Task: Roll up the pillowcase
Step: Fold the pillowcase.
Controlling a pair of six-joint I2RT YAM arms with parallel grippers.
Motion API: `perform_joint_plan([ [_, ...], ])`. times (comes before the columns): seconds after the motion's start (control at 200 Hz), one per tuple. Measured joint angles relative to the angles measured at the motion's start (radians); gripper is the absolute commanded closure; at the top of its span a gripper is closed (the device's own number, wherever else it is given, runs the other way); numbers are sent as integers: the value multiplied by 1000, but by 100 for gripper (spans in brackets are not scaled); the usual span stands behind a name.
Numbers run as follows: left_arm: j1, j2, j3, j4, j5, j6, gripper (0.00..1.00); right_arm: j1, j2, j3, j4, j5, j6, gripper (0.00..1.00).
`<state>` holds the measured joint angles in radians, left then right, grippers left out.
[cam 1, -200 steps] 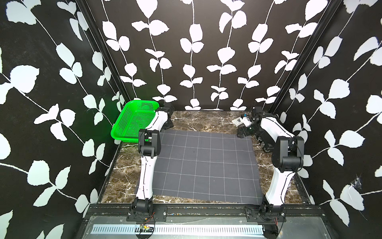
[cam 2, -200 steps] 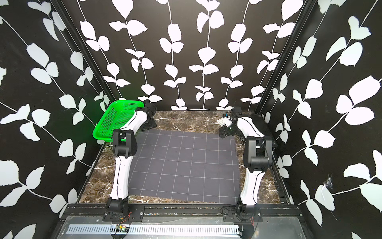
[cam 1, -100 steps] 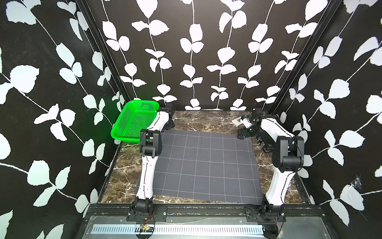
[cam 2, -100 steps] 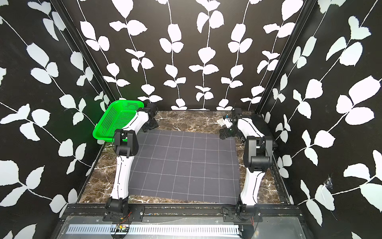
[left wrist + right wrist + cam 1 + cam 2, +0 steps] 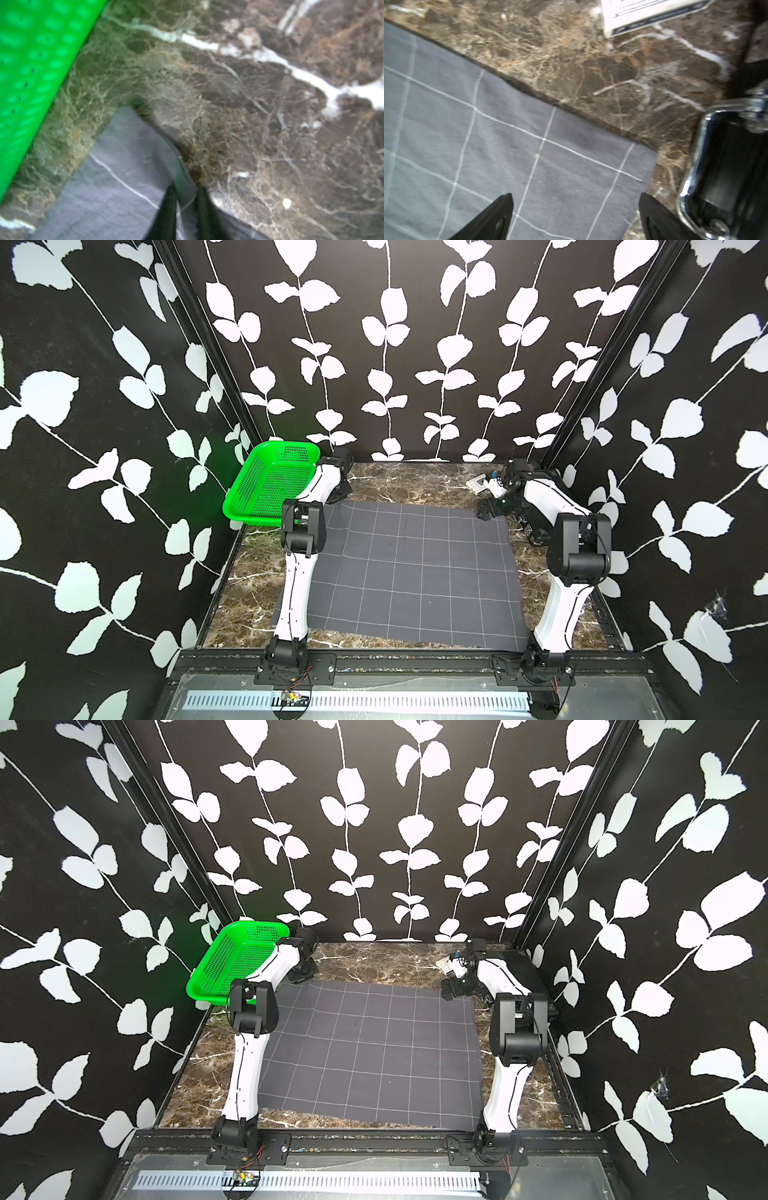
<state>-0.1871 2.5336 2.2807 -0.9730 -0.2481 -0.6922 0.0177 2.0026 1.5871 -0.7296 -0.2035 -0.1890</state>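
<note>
On marble top (image 5: 249, 104), L pincer (image 5: 185, 193) nips pillowcase (image 5: 116, 166) edge; R pincer (image 5: 576, 199) gapes; white card (image 5: 643, 14) print unreadable.

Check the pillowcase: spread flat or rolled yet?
Spread flat. In both top views the pillowcase lies as one full rectangle on the table, no roll; the left gripper is shut on its far edge.

Marble table (image 5: 415, 483) w/ tilted green basket (image 5: 270, 489) & white box (image 5: 477, 484) nr back.

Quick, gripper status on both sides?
Left gripper: closed, pinching the pillowcase at its edge.
Right gripper: open, holding nothing, over the pillowcase corner.
</note>
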Motion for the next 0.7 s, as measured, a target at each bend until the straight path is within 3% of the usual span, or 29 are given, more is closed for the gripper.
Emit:
perform_joint_plan([
  [0.31, 5, -62, -108, 52, 2, 56, 100, 22, 89, 29, 60, 99, 50, 9],
  [0.7, 5, -64, -111, 58, 6, 97, 100, 21, 174, 90, 31, 201, 46, 7],
])
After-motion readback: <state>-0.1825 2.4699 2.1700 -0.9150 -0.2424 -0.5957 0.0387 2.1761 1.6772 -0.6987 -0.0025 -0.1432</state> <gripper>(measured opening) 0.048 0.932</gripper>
